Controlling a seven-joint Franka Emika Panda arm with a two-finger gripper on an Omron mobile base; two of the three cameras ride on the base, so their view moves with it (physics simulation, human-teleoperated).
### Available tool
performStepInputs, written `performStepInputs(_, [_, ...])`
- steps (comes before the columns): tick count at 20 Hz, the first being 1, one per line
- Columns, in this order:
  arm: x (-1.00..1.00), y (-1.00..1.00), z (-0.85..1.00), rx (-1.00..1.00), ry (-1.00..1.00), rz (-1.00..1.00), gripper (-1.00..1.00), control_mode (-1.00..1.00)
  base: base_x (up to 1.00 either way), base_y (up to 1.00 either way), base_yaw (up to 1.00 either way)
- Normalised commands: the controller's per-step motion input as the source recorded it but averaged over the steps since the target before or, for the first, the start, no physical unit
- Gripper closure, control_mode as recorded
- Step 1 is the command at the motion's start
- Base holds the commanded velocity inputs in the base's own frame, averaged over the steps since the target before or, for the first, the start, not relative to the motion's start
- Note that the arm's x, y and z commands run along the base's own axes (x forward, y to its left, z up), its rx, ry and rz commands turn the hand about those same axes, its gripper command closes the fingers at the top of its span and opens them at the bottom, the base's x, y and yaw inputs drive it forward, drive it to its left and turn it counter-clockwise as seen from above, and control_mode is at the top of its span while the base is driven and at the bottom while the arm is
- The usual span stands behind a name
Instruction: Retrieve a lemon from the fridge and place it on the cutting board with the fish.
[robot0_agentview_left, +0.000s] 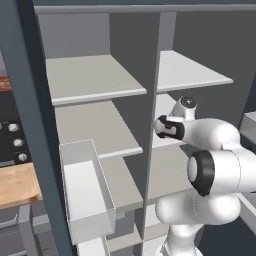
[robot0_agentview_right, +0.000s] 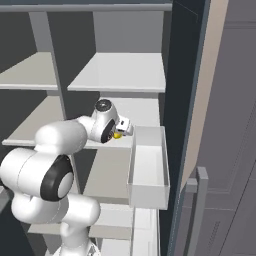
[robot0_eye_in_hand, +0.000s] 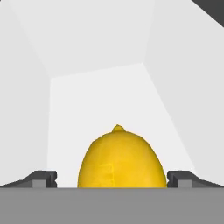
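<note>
1. The fridge (robot0_agentview_left: 30, 150) stands open, its light grey shelves (robot0_agentview_right: 120, 75) bare.
2. A pale door bin (robot0_agentview_right: 150, 170) hangs beside the middle shelf.
3. The fingers (robot0_eye_in_hand: 43, 178) are spread wide, either side of the lemon.
4. The lemon (robot0_eye_in_hand: 121, 158) sits on the right middle shelf, between them.

The fridge (robot0_agentview_right: 185, 75) stands open, with light grey shelves (robot0_agentview_left: 90, 80) in 2 columns. The lemon (robot0_eye_in_hand: 122, 159) sits on 1 pale shelf.

Matt yellow lemon (robot0_eye_in_hand: 121, 159) on smooth, pale grey fridge shelves (robot0_agentview_left: 95, 77).
</note>
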Motion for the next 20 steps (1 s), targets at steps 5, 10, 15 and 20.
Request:
performStepInputs(5, [0.0,0.0,-0.15,0.0,0.0,0.0,-1.0,-1.0,0.0,0.0,0.0])
performStepInputs(10, [0.0,0.0,-0.04,0.0,0.0,0.0,-1.0,-1.0,0.0,0.0,0.0])
performStepInputs(15, [0.0,0.0,0.0,0.0,0.0,0.0,-1.0,-1.0,0.0,0.0,0.0])
performStepInputs(20, [0.0,-0.01,-0.01,0.0,0.0,0.0,-1.0,-1.0,0.0,0.0,0.0])
